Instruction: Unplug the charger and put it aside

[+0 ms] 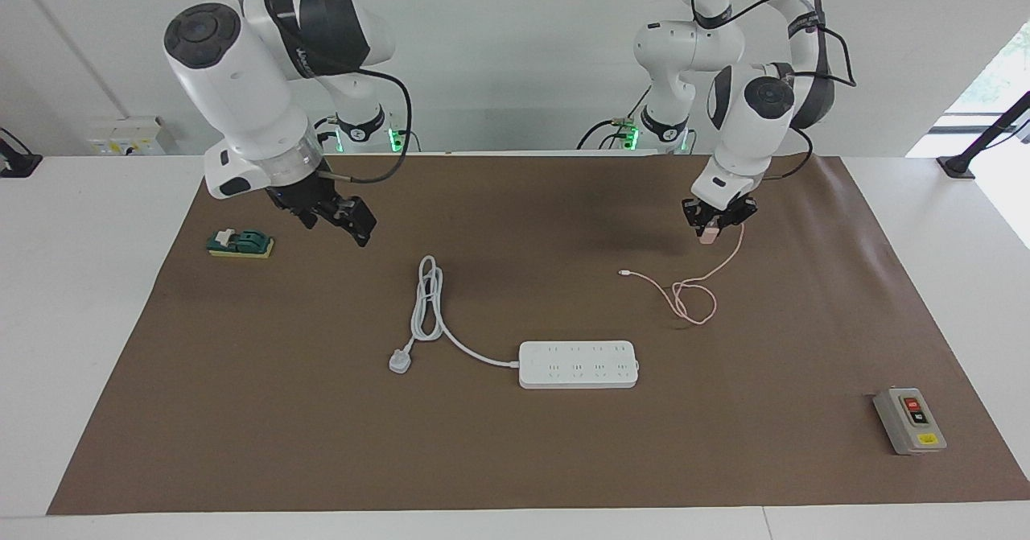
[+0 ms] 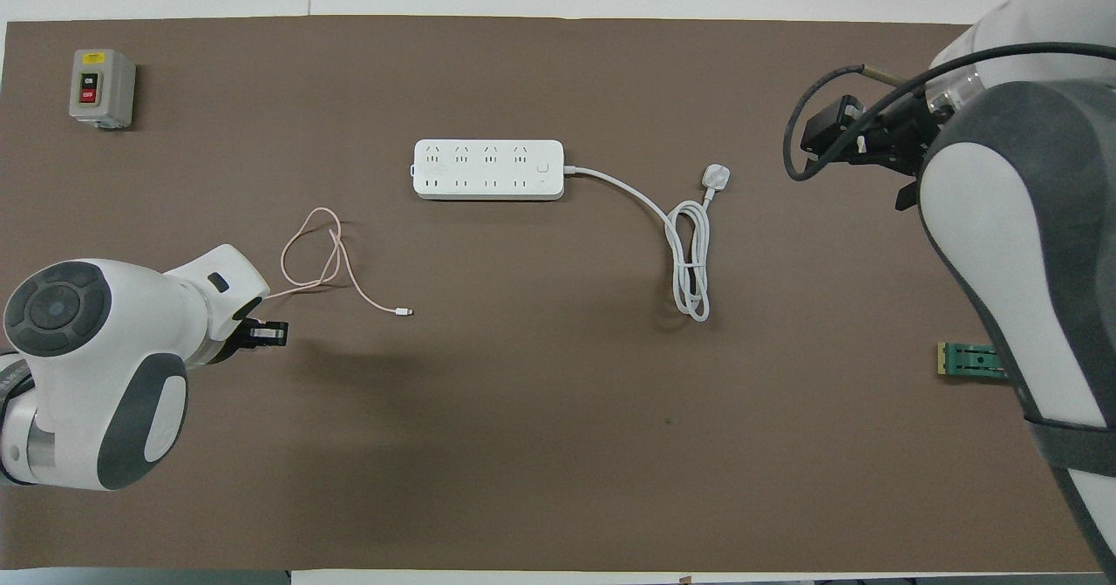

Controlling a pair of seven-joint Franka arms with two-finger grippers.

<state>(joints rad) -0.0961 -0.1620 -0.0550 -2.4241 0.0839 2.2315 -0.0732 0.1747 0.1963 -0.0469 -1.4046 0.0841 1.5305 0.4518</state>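
Note:
My left gripper (image 1: 711,226) is shut on the pale pink charger cube (image 1: 708,238) and holds it just above the brown mat, toward the left arm's end. The thin pink cable (image 1: 694,302) hangs from the cube, loops on the mat and ends in a small white connector (image 1: 622,273). In the overhead view the cable (image 2: 307,254) shows, but my left gripper (image 2: 261,334) hides the cube. The white power strip (image 1: 578,364) lies farther from the robots, with nothing plugged into it. My right gripper (image 1: 354,222) is raised over the mat toward the right arm's end, apart from everything.
The strip's thick white cord (image 1: 426,302) lies coiled on the mat and ends in a white plug (image 1: 400,360). A grey switch box (image 1: 909,421) stands near the mat's corner at the left arm's end. A green and yellow block (image 1: 240,243) lies at the right arm's end.

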